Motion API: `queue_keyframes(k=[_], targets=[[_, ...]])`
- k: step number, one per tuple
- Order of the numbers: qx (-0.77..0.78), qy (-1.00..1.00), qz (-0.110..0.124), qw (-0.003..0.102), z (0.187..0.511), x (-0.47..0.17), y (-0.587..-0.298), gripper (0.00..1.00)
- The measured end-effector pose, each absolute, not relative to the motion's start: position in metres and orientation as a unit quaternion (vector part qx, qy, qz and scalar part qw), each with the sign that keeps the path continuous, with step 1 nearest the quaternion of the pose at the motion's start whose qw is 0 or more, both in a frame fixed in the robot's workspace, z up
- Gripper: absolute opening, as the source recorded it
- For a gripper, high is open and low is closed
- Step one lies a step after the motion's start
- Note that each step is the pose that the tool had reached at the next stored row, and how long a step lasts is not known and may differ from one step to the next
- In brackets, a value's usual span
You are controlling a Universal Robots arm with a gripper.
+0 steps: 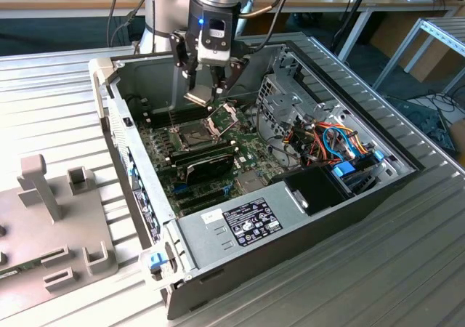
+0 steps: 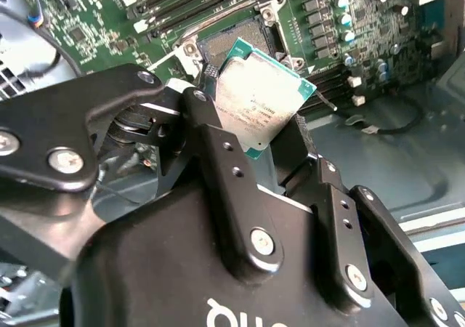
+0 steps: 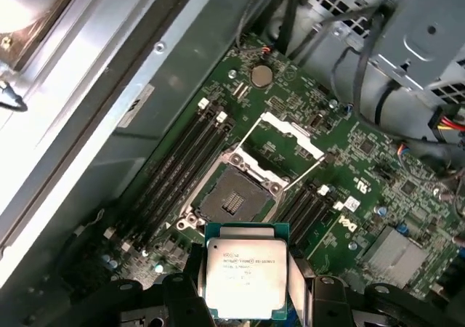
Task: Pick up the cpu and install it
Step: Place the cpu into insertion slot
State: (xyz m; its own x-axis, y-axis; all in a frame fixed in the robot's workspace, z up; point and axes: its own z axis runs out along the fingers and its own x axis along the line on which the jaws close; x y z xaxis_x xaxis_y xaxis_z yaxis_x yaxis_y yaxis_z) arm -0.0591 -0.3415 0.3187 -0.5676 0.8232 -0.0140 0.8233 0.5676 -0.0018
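The claw (image 1: 200, 93) is clamped on the cpu (image 3: 245, 280) by two opposite edges, metal top up, holding it just above the bare socket (image 3: 234, 196) inside the computer case (image 1: 120, 123); the hinged frame (image 3: 287, 134) stands raised, leaving the seat uncovered

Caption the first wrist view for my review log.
Gripper holding the cpu above the green motherboard, close to the empty socket with its hinged frame raised.
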Motion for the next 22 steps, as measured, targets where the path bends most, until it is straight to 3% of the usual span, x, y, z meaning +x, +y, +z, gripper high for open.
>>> queue_keyframes(k=[22], targets=[[0.665,0.747,-0.005,0.005,0.3168,-0.0591,-0.3415,0.55]])
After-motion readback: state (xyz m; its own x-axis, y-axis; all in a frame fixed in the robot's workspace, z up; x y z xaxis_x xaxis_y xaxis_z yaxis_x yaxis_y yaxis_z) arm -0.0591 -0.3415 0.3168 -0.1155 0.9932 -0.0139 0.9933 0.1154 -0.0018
